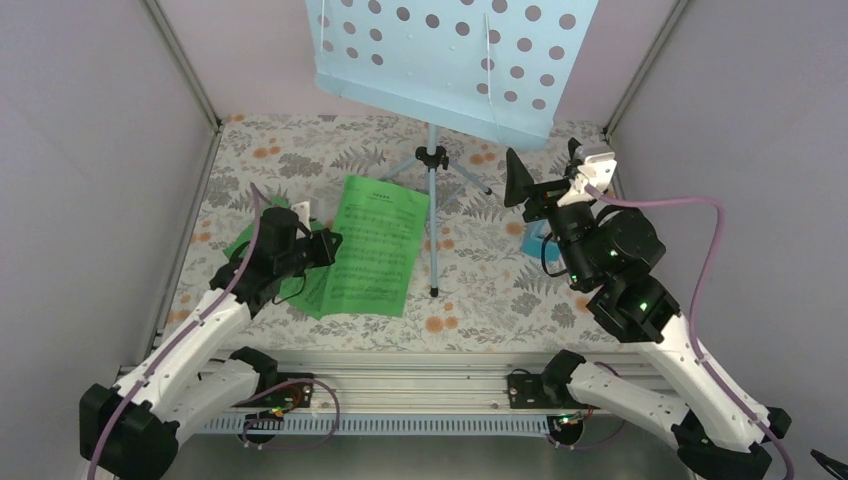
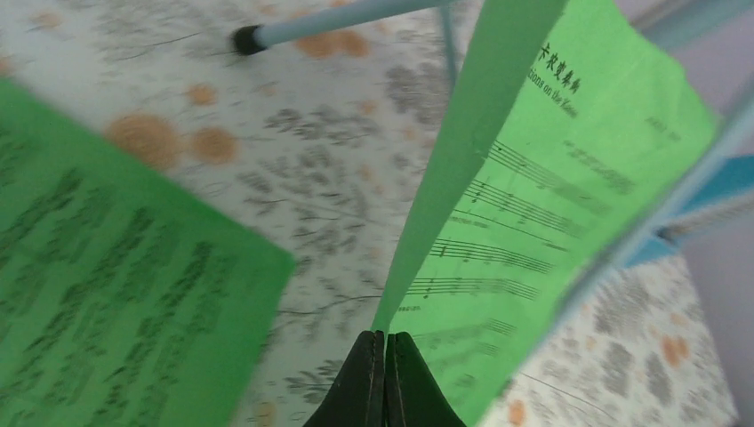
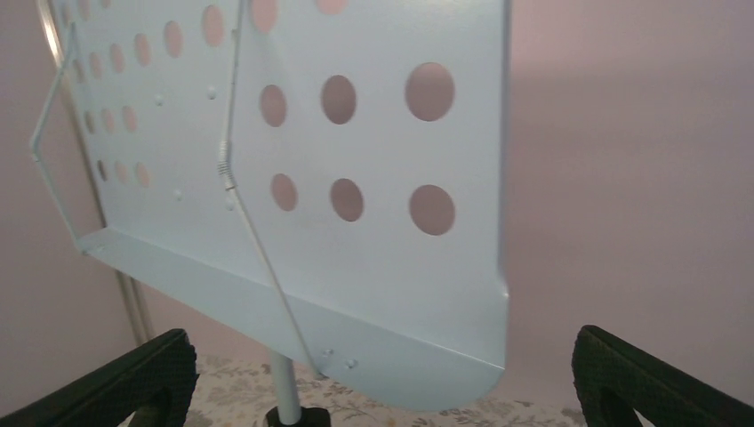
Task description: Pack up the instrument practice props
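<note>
The pale blue music stand stands at the back of the table, its hole-punched desk (image 1: 450,60) on a tripod pole (image 1: 432,215). My left gripper (image 1: 328,247) is shut on the edge of a bright green sheet-music page (image 1: 375,245), which the left wrist view shows curling up from the shut fingertips (image 2: 385,342) as a printed page (image 2: 533,205). A second green page (image 2: 107,294) lies flat on the cloth, partly under the left arm (image 1: 240,242). My right gripper (image 3: 382,391) is wide open and empty below the desk's lower corner (image 3: 356,178). The small blue metronome (image 1: 533,240) is mostly hidden behind the right arm.
A floral cloth (image 1: 480,290) covers the table, with grey walls on both sides. The tripod legs spread across the middle, one foot (image 2: 244,38) close to the held page. A thin wire page holder (image 3: 258,240) crosses the desk face.
</note>
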Motion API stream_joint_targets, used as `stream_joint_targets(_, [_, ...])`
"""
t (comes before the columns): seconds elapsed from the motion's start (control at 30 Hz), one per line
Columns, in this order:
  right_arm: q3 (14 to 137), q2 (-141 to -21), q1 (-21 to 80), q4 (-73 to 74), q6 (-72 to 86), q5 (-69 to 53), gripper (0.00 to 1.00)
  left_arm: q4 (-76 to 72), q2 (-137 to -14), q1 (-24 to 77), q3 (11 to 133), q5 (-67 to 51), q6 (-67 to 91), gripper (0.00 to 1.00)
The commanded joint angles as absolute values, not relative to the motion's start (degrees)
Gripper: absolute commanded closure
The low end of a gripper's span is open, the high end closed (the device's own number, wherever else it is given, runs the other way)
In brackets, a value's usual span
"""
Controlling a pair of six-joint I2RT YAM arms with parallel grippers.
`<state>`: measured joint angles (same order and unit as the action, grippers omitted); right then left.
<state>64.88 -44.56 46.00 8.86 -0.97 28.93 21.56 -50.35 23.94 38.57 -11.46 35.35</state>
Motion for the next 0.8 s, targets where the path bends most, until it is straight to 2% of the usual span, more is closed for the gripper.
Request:
stream_joint_targets(0.0, [62.54, -45.01, 45.79, 6.61, -0.36, 34.73, 0.0, 21.5, -51.81, 20.64, 35.51, -5.31, 37.29, 0.98])
stream_joint_targets(0.17, [61.43, -47.11, 45.79, 7.28, -0.86, 35.81, 0.0, 21.29, -48.28, 15.55, 31.03, -2.2, 39.3, 0.98])
stream_joint_targets(0.33, [61.08, -49.45, 45.76, 7.63, -0.87, 34.52, 0.0, 18.91, -47.44, 9.63, 27.87, -5.76, 40.68, 0.98])
stream_joint_targets(0.7, [60.6, -51.97, 45.79, 8.4, 0.72, 31.93, 0.0, 14.29, -50.31, 5.34, 25.03, -6.2, 41.81, 0.97])
stream_joint_targets(0.77, [60.39, -51.96, 45.79, 8.86, 1.83, 31.06, 0.01, 13.37, -50.69, 5.27, 24.34, -6.11, 42.17, 0.89])
